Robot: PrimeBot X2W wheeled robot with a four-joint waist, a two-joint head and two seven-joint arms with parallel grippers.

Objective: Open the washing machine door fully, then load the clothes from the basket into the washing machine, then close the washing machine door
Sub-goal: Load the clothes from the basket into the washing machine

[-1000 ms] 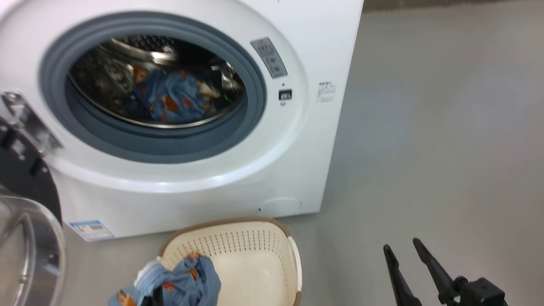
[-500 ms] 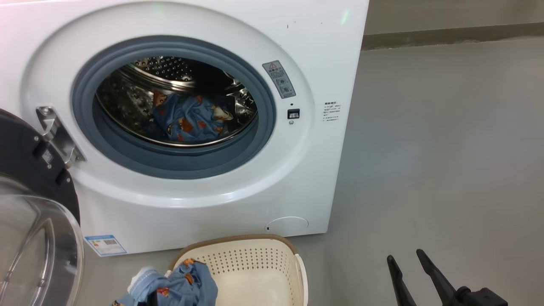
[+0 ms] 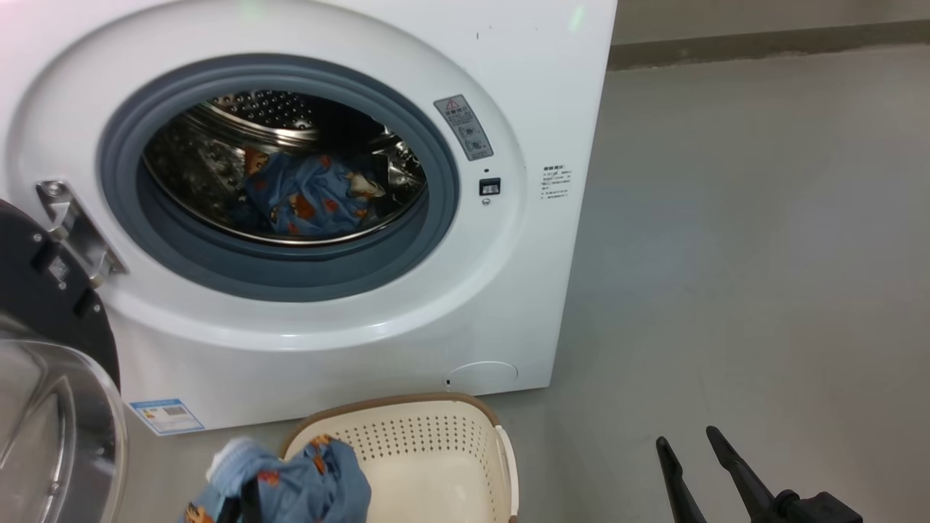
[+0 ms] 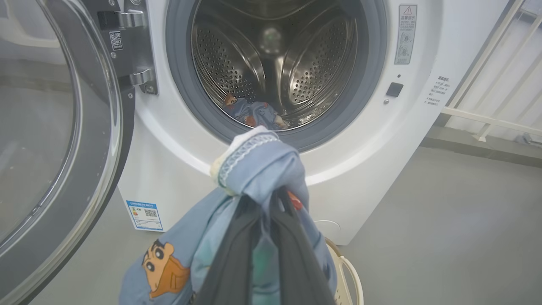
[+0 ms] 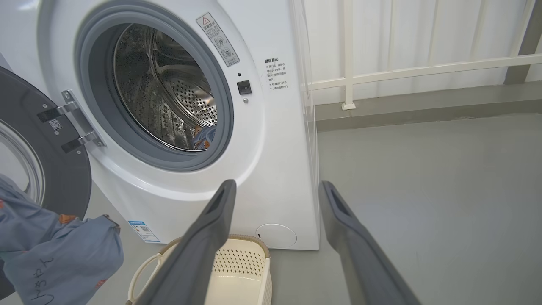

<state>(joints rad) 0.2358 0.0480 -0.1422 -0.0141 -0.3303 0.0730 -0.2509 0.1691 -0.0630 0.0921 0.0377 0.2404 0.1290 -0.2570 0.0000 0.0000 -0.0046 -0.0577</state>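
The left hand (image 4: 269, 199) is pinching the clothes (image 4: 258, 165) at lower centre — needing a lift clear over the seal (image 4: 338, 123) — while the right hand (image 5: 276, 184) is hanging wide.

tool (image 5: 276, 183) (jaws apart) facing washing machine (image 5: 279, 148)

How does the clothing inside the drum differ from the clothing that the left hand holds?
The loaded clothing lies in a loose heap at the bottom of the drum; the held clothing hangs outside the washing machine, near the basket. Nothing touches the loaded clothing; the held clothing is pinched in the shut left hand. Both are light blue with orange cartoon figures.
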